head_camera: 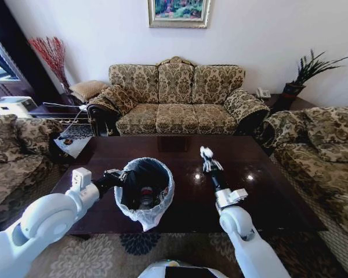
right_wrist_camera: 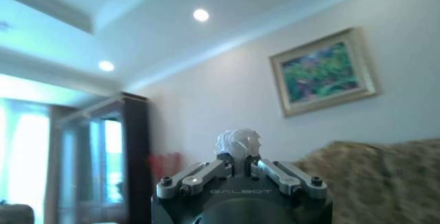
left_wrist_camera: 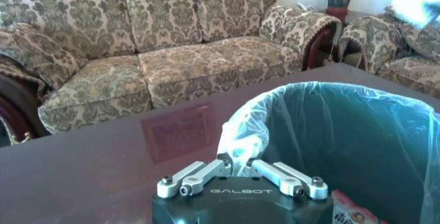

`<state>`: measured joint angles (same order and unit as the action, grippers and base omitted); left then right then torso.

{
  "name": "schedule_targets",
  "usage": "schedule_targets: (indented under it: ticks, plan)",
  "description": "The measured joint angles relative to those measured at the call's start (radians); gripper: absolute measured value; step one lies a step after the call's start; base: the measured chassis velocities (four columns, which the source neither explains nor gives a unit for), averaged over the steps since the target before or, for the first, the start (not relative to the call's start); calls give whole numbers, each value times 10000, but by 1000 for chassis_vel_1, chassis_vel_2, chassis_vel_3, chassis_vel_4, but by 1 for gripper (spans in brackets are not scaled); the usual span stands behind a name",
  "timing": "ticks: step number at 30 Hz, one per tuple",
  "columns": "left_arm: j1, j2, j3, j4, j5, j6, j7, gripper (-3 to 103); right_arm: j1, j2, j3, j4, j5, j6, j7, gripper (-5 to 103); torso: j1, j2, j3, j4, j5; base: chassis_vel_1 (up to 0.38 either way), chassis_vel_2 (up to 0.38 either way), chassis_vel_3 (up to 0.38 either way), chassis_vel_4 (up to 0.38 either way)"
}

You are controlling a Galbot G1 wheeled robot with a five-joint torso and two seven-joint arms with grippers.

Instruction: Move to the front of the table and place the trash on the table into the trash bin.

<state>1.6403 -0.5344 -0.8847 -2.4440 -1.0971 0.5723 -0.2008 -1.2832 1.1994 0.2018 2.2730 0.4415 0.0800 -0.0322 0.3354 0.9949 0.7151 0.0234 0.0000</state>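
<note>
Holding the bin point(head_camera: 146, 191) on the table point(head_camera: 267, 191) by its bag rim in my left gripper point(head_camera: 123, 175), so my right gripper point(head_camera: 206, 153), clamped on white paper point(right_wrist_camera: 238, 142) just beside the bin, can drop it in.

Across the frame's middle, the table point(head_camera: 267, 185) is showing glossy dark reddish-brown, the trash bin point(head_camera: 144, 191) black inside under a translucent whitish bag, the sofa point(head_camera: 177, 101) beige damask.

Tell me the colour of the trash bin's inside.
Black inside the trash bin, under a whitish translucent bag; the head view shows it best.
</note>
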Motion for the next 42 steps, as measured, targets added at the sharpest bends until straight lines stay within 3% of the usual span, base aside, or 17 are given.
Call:
schedule_targets:
  ticks: [6, 9, 16, 27, 34, 36, 38, 41, 42]
  plan:
    - [-52, 165, 58, 57, -43, 7, 0, 3, -142, -513, -1194, 1554, 813, -720, -1527, 5, 0, 0, 0, -1, -1, 0, 0, 0, 0]
    - [-69, 146, 78, 75, -46, 7, 2, 3, -356, -630, -1533, 1644, 800, -841, -1776, 5, 0, 0, 1, -1, 0, 0, 0, 0, 0]
    - [-135, 50, 138, 90, -46, 7, 18, 3, -1160, -765, -1984, 1286, -337, -801, -1727, 2, -1, 0, 1, -2, 0, 0, 0, 0, 0]
    - [-102, 41, 124, 41, -42, 7, 28, 3, -840, -531, -2262, 698, -691, -685, -1478, 3, 0, 0, 1, 0, 0, 0, 0, 0, 0]
    - [-99, -21, 139, 19, -43, 7, 33, 3, -732, -506, -2258, 546, -716, -623, -1459, 14, 0, 0, 1, 0, -1, 0, 0, 0, 0]
    - [-98, -21, 140, 0, -43, 10, 36, 3, -685, -507, -2256, 523, -707, -620, -1459, 22, 0, 0, 1, 0, -1, 0, 0, 0, 0]
    - [-98, -15, 140, -6, -43, 12, 38, 3, -667, -507, -2260, 512, -706, -620, -1459, 22, 0, 0, 1, -1, -1, 0, 0, 0, 0]
    - [-98, 16, 137, -49, -86, 19, 42, 3, -622, -477, -2308, 459, -705, -616, -1464, 38, 0, 0, 1, -1, 0, 0, 0, 0, 0]
    - [-98, 16, 137, -49, -86, 19, 42, 3, -622, -477, -2308, 459, -705, -616, -1464, 38, 0, 0, 1, -1, 0, 0, 0, 0, 0]
